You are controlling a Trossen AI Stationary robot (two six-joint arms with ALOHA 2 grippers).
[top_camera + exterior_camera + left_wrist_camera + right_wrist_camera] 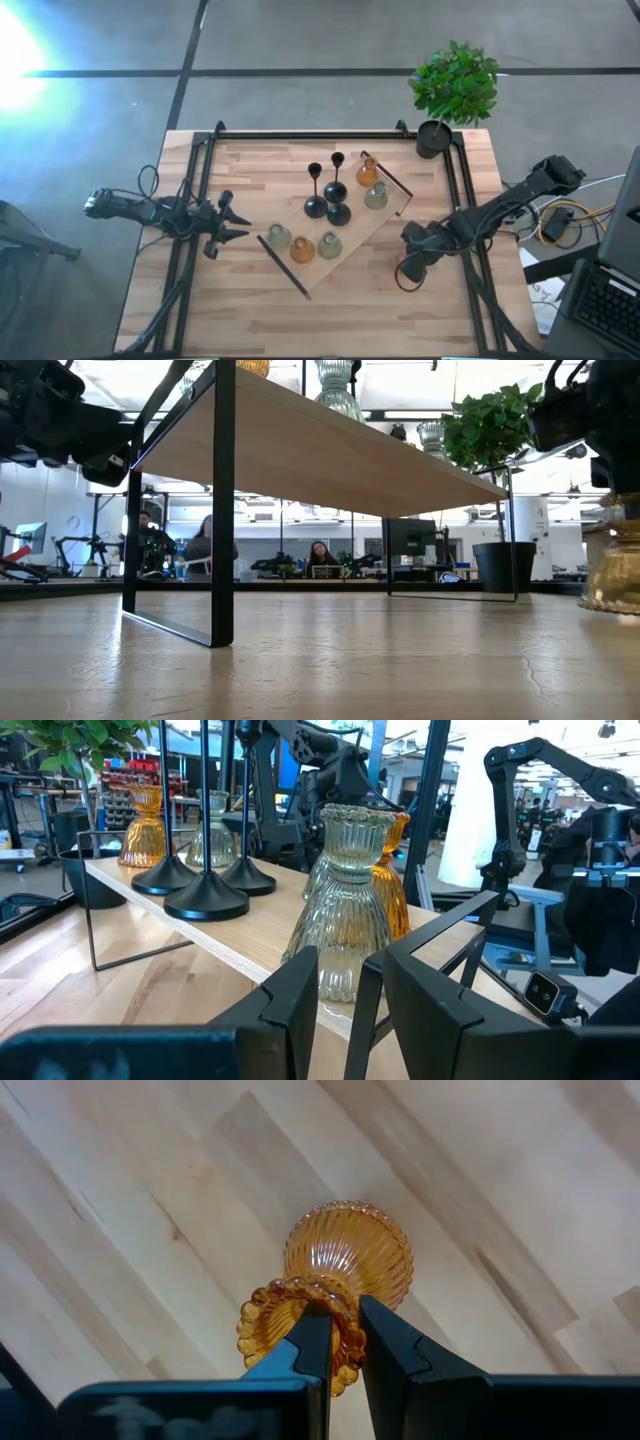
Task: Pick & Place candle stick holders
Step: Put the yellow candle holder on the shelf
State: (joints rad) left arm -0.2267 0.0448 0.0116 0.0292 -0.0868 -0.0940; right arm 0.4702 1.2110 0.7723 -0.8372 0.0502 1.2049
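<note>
arms: dark, jointed | left gripper (232, 224): black angular fingers | cables: looped black

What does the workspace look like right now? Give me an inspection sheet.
Surface: wooden table, raised shelf set diagonally.
Job's things: three black holders and five glass holders on the shelf; amber holder on the table.
Clutter: potted plant at a corner.
Grippers: left gripper open, beside shelf; right gripper shut on amber holder's rim.
Cables: loose wires off the table's right.
Surroundings: people at desks.
</note>
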